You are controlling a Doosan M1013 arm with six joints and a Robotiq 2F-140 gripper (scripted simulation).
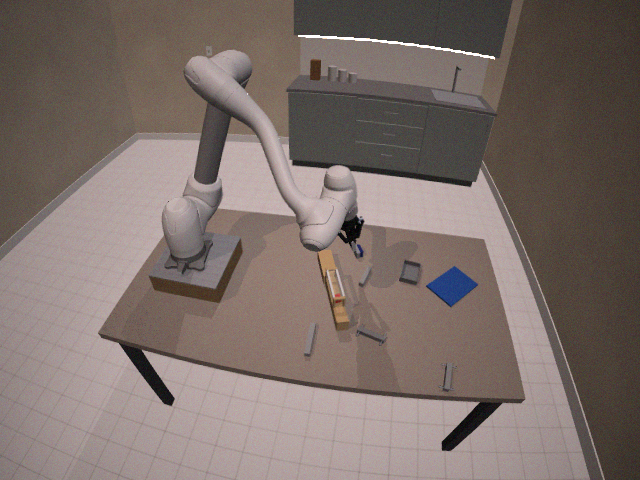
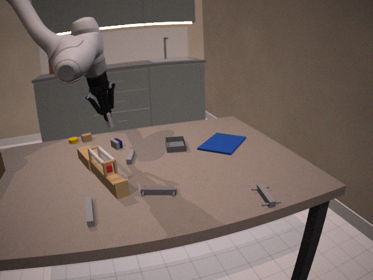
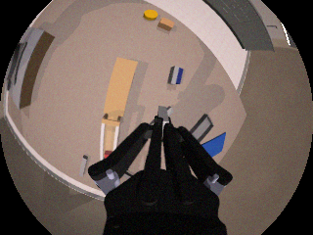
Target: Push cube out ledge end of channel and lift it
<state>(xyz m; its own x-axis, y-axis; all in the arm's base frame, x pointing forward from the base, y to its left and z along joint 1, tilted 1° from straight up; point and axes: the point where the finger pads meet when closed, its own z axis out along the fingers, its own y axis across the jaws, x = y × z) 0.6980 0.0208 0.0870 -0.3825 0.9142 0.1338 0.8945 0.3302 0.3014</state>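
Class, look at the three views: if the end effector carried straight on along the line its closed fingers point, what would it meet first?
Probably the small grey and blue block, or bare table just beside it. The shut end effector hangs above it, tilted slightly downward; depth is unclear.
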